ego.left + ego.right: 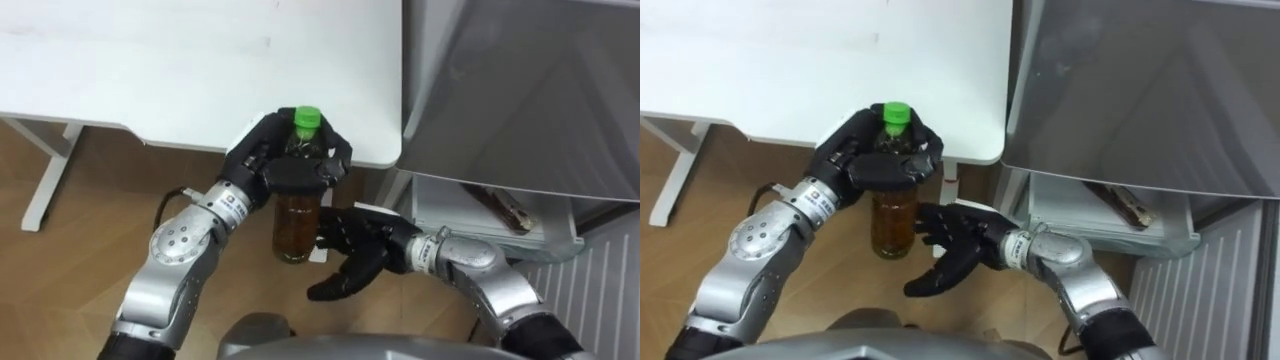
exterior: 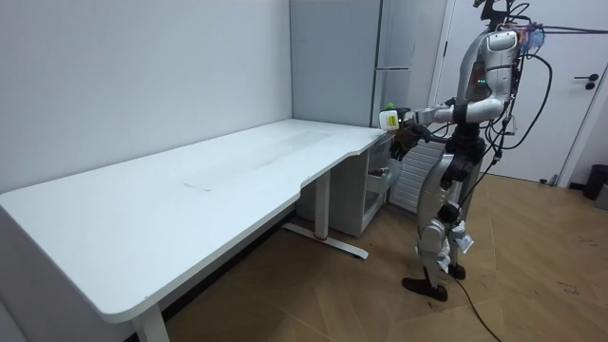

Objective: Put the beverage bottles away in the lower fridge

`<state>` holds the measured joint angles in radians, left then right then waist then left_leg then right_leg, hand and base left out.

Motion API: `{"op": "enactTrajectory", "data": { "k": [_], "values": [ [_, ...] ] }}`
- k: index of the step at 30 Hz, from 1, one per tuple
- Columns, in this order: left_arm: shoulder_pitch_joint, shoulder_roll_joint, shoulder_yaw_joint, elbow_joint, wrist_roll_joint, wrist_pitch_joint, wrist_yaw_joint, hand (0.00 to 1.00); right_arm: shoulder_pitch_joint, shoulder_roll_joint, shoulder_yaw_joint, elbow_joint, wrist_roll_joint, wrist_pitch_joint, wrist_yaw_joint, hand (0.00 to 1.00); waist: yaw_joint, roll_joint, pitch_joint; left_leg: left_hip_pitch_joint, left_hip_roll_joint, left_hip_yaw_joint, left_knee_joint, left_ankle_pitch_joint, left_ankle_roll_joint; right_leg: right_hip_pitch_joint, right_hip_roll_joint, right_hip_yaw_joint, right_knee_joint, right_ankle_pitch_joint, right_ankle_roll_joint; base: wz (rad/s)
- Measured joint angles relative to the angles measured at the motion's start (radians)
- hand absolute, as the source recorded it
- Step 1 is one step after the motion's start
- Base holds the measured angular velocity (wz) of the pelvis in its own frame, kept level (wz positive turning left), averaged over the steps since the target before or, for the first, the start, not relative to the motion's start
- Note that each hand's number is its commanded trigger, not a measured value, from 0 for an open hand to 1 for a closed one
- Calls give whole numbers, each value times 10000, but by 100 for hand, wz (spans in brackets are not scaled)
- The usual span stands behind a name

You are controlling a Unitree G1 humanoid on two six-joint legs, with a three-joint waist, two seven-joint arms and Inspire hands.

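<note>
White desk (image 1: 150, 60) by grey fridge (image 1: 520, 90), wood floor (image 1: 90, 230), left hand (image 1: 255, 160) clasping green-capped bottle (image 1: 296, 225), right hand (image 1: 355, 250) spread beside it

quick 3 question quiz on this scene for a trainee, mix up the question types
1. True or false: the left hand is curled round the clear plastic bottle of amber drink with a green cap.
2. The right hand is: A) gripping the cap; B) open beside the bottle's lower part; C) flat on a shelf.
3. Short answer: does the bottle stand on the white flat-topped desk?

Key: 1 true. 2 B. 3 no, it is held in the air just off the desk's edge, near its corner.
</note>
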<state>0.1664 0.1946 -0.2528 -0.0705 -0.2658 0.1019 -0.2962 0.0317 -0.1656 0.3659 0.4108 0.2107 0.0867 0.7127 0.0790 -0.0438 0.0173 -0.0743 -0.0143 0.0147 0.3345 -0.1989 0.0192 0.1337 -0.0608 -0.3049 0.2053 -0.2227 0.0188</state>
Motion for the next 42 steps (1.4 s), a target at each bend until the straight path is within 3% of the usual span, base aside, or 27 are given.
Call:
{"op": "enactTrajectory", "data": {
  "k": [8, 18, 19, 20, 21, 29, 32, 36, 38, 40, 41, 42],
  "values": [
    [-1, 7, -315, 9, -5, 0, -480, 100, -6, 161, 61, -1, 2245, -22, 4, 0, -179, 26, 14, 102, -1, -64, -36, 2, 1, 95, -5, -4, -15, -1, 1, 0],
    [-1, -40, -429, 251, -73, -7, -639, 100, 306, 91, 437, 1, 3471, 8, -370, 3, -230, 175, -20, 48, 5, 13, -41, 1, -2, 32, 17, 14, -16, 0, 0, 0],
    [-2, -44, -438, 285, -74, -12, -636, 100, 313, 90, 461, 1, 3471, 8, -410, 20, -230, 188, -28, 56, 5, 16, -45, 1, -2, 35, 16, 13, -16, 0, 0, 0],
    [-2, -61, -439, 348, -82, -27, -626, 100, 328, 90, 488, 2, 3471, 8, -484, 70, -230, 200, -34, 77, 6, 24, -51, 1, -2, 47, 15, 14, -16, 0, 0, 0],
    [-2, -63, -441, 383, -82, -50, -615, 100, 347, 89, 497, 2, 3471, 8, -518, 100, -229, 203, -33, 98, 7, 26, -55, 1, -2, 65, 14, 15, -16, 0, 0, 0],
    [-1, -161, -534, 592, -151, -196, -590, 100, 362, 60, 554, 45, 3470, 8, -608, 100, -225, 210, -26, 140, -2, 39, -86, 3, -4, 88, 8, 24, -14, 0, 0, 0],
    [2, -138, -710, 604, -146, -255, -624, 95, 369, -27, 649, 101, 3473, -3, -575, 100, -217, 176, -14, 139, -12, 58, -131, 7, -1, 67, -6, 16, -15, 0, 1, 0],
    [1, -158, -669, 603, -346, -232, -574, 92, 369, -76, 804, 101, 3435, -275, -579, 100, -219, 118, -12, 144, -20, 85, -204, 9, -1, 29, -21, 15, -15, 1, 2, 0],
    [2, -167, -673, 603, -367, -232, -574, 81, 369, -72, 810, 101, 3436, -275, -579, 100, -216, 78, -16, 156, -26, 90, -245, 9, 0, 19, -29, 11, -15, 1, 2, 0],
    [1, -189, -674, 603, -364, -233, -572, 33, 369, -72, 810, 102, 3447, -275, -579, 100, -206, 63, -20, 175, -25, 113, -258, 9, 0, 22, -34, 25, -19, 2, 3, 0],
    [1, -197, -674, 603, -365, -233, -565, 0, 369, -72, 814, 102, 3447, -275, -587, 100, -211, 61, -20, 190, -27, 127, -242, 9, 1, 35, -40, 29, -27, 2, 4, 0],
    [1, -198, -676, 602, -366, -233, -565, 0, 369, -74, 822, 102, 3447, -275, -630, 100, -211, 61, -19, 201, -28, 133, -206, 9, 1, 46, -43, 30, -29, 3, 4, 0]
  ]
}}
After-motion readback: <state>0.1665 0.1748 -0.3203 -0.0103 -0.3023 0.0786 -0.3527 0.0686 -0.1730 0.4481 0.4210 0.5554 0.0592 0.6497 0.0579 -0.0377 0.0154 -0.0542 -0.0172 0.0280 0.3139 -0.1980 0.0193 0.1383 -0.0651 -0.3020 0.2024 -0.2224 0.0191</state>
